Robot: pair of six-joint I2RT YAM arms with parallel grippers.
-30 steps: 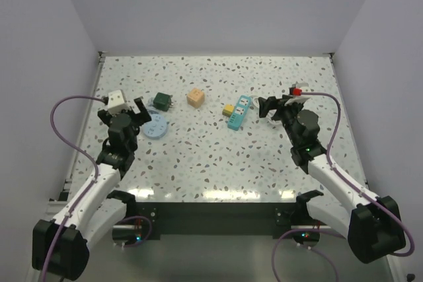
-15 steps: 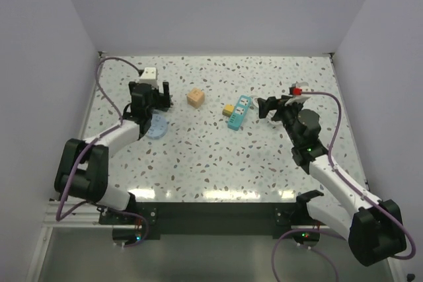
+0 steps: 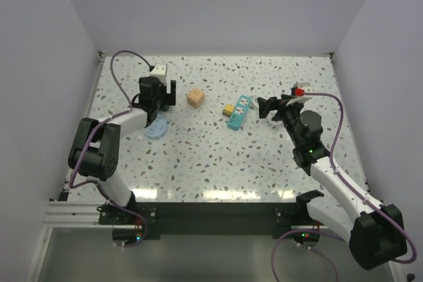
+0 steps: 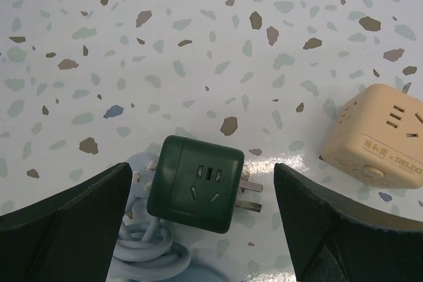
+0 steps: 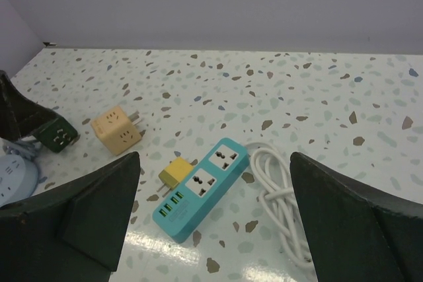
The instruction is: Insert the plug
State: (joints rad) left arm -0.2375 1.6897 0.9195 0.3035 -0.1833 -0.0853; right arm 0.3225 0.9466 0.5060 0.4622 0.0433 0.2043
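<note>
Left fingers (image 4: 66, 222) moved over plug (image 4: 196, 183); speckled tabletop (image 3: 218, 156), plain lavender walls (image 3: 218, 4).

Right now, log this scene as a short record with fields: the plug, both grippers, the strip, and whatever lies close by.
target: plug, dark green cube lying on the table, prongs pointing sideways toward the tan cube, not inserted
left: left gripper open, a finger on each side of the plug, not touching it
right: right gripper open, empty, facing the power strip
strip: teal, yellow block against its side, white cable looped beside it
nearby: pale coiled cable by the plug
</note>
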